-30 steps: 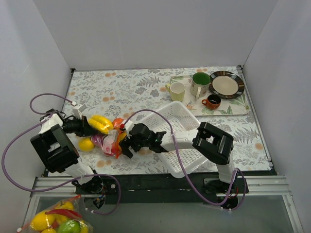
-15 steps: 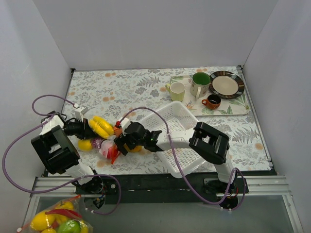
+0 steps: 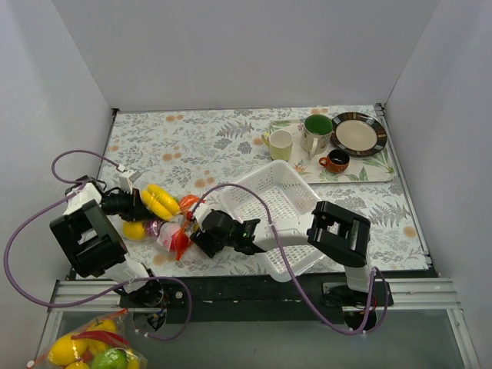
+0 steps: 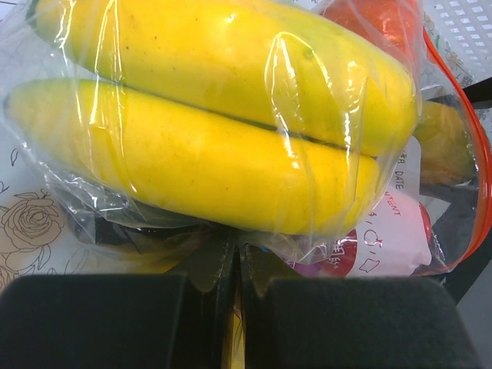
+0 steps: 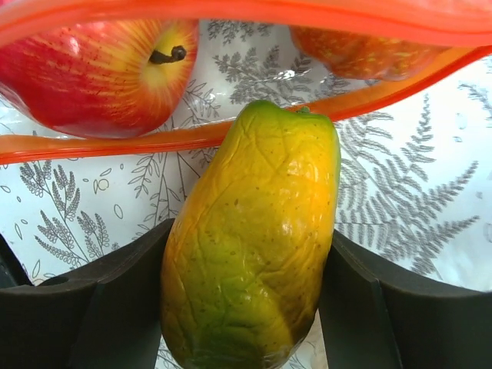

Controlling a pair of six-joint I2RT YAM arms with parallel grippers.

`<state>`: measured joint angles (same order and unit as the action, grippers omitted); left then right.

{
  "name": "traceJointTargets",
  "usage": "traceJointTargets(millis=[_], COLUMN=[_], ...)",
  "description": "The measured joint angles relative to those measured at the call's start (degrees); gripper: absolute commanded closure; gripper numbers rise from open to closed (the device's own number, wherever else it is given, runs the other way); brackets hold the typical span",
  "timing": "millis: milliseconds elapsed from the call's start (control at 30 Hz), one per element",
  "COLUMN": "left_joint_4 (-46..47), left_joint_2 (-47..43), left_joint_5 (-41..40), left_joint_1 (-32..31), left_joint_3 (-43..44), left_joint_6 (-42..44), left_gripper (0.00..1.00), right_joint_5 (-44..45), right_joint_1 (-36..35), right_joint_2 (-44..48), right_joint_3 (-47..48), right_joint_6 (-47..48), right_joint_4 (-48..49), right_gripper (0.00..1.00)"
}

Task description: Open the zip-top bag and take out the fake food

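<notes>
Two grippers are meeting at the zip-top bag (image 3: 171, 227), lying at 9 o'clock from the white basket (image 3: 273, 204), top view. Left wrist: left gripper (image 4: 237, 257) is pinching bag film under the bananas (image 4: 215, 138). Right wrist: right gripper (image 5: 246, 304) is clamping an orange-green fruit (image 5: 250, 231) at the opened red zip strip (image 5: 154, 137); apple (image 5: 92, 69) and other fake food (image 5: 357, 46) are waiting inside.

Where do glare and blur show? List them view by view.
Left wrist: white glare streaks on the clear crinkly zip-top bag over the yellow plastic bananas; black fingers soft. Right wrist: orange-green plastic fruit sharp with a small sheen; red zip strip blurred at the top edge. Top external: even light, soft shadows, no glare.
</notes>
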<state>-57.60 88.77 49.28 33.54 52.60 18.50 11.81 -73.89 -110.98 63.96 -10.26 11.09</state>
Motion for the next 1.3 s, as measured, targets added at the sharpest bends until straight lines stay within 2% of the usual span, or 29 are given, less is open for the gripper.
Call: traceJointTargets(millis=[200,233,333,400,600,700,733,800,833,1067,1300], left_joint_4=[-0.37,-1.11,-4.26,-6.25,-10.84,-11.96,-12.28,-12.94,-13.18,-11.28,-2.64], left_joint_2=[-1.62,-1.55,-1.55,-1.60,-5.29,-8.20,-8.92,-9.77,-9.84,-9.73,-8.15], left_joint_5=[-1.20,-1.33,-0.85,0.09,2.62,2.93,3.04,3.21,3.26,0.28,-7.89], left_joint_1=[-0.04,-0.09,-0.55,-1.01,-5.33,-8.76,-9.68,-10.73,-10.91,-10.99,-10.99], left_joint_3=[0.39,1.31,6.01,9.66,13.90,13.88,13.86,13.86,13.86,12.55,5.53], left_joint_6=[-2.62,-3.21,-4.79,-5.79,-8.68,-10.84,-11.61,-12.83,-13.20,-14.93,-15.82], left_gripper=[1.00,1.00,1.00,1.00,1.00,1.00,1.00,1.00,1.00,1.00,1.00], right_joint_5=[3.58,4.83,8.90,12.04,16.26,18.10,18.56,19.17,19.52,21.77,22.34], right_joint_1=[-0.02,-0.02,-0.04,0.44,7.13,10.54,11.26,12.59,13.09,12.98,4.74], right_joint_2=[5.03,6.86,12.39,17.92,34.67,38.58,38.77,38.29,37.83,36.02,30.25], right_joint_3=[0.17,0.37,0.52,-0.57,-12.87,-17.27,-17.84,-18.01,-18.01,-16.74,-2.64], right_joint_6=[2.84,3.58,5.35,6.25,4.20,2.32,1.53,0.44,-0.09,-0.02,3.76], right_joint_4=[-3.78,-4.76,-6.49,-7.08,-6.51,-8.26,-9.11,-11.80,-12.92,-18.80,-18.86], right_gripper=[0.99,0.97,0.82,0.81,0.84,0.84,0.62,0.32,0.02,0.01,0.01])
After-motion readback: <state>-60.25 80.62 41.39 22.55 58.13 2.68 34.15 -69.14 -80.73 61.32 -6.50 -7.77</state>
